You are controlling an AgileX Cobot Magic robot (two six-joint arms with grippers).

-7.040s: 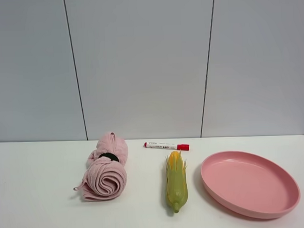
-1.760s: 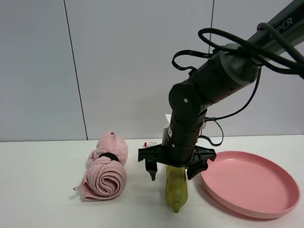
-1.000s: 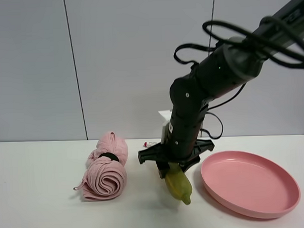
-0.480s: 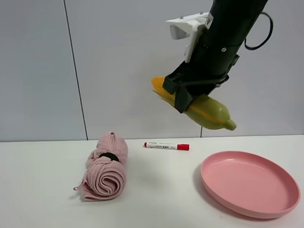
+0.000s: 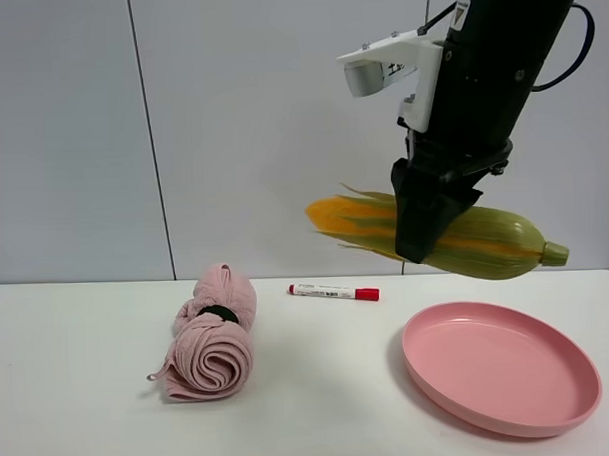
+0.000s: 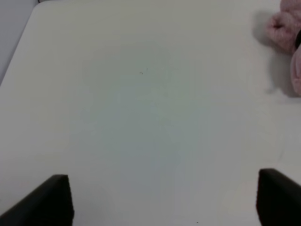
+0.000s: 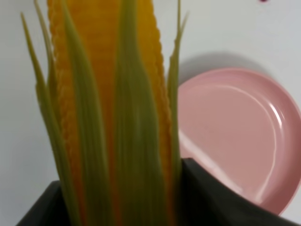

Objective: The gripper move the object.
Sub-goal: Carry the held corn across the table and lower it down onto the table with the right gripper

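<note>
My right gripper [image 5: 429, 219] is shut on the toy corn cob [image 5: 485, 242] and holds it high above the table, roughly level, in front of the pink plate [image 5: 561, 404]. The yellow-orange kernel end [image 5: 339, 215] points left, the green stem tip points right. In the right wrist view the corn [image 7: 108, 113] fills the frame between the dark jaws, with the plate [image 7: 235, 136] at the right. My left gripper [image 6: 162, 200] shows only its two dark fingertips [image 6: 51, 197], wide apart and empty over bare table.
A rolled pink towel [image 5: 213, 336] lies on the white table at the left; its edge shows in the left wrist view [image 6: 287, 42]. A red-capped white marker [image 5: 334, 292] lies near the back wall, behind and left of the plate.
The right gripper came down, closed on the corn and lifted it off the table. In the last half second it carried the corn to the right and levelled it in front of the plate.
</note>
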